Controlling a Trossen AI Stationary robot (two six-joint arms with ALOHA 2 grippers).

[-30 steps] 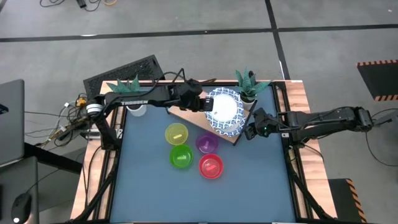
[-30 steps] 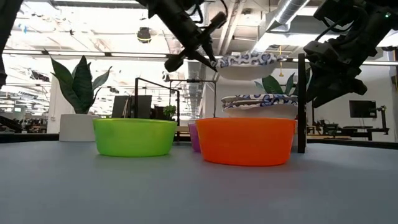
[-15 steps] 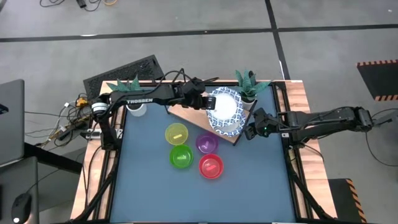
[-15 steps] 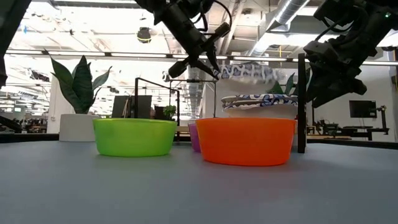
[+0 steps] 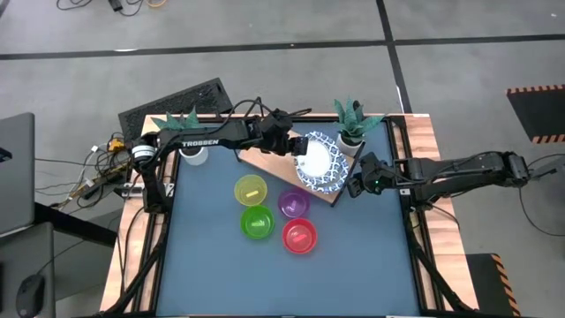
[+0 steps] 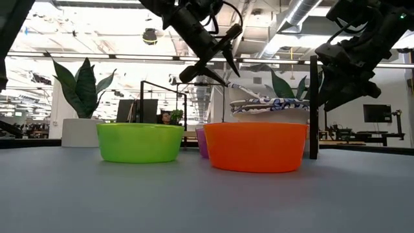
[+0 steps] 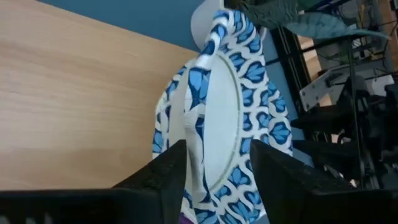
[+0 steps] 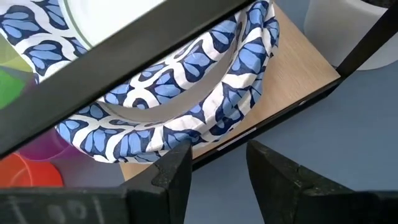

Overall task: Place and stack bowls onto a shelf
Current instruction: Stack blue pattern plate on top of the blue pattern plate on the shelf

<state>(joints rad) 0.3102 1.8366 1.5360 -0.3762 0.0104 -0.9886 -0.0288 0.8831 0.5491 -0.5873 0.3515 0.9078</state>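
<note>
A stack of white dishes with blue patterned rims (image 5: 320,163) sits on the right part of the wooden shelf board (image 5: 263,161). The top dish (image 6: 262,98) lies tilted on the stack, its left rim raised. My left gripper (image 5: 297,146) is open at that raised rim, one finger on each side of it (image 7: 214,168). My right gripper (image 5: 355,185) hangs open just off the shelf's right corner, holding nothing (image 8: 217,168). Yellow (image 5: 250,190), green (image 5: 257,222), purple (image 5: 293,203) and red (image 5: 299,236) bowls stand on the blue tabletop. My left gripper stands open around the top dish's raised left rim (image 7: 198,134), slanting down from the table's left. Its lower finger (image 6: 217,77) ends right at the rim; whether it still touches, I cannot tell. The dish's right side rests on the stack.
Two potted plants stand at the table's far edge, one beside the dishes (image 5: 351,131) and one at the far left (image 5: 190,148). A black post of the shelf frame (image 6: 314,107) rises beside the stack. Bare blue tabletop (image 5: 353,274) lies toward the near edge.
My left gripper has opened and let go of the top dish. The dish, held level above the stack a second ago, has dropped: its right side now lies on the stack while its left rim stays raised by the fingers.
</note>
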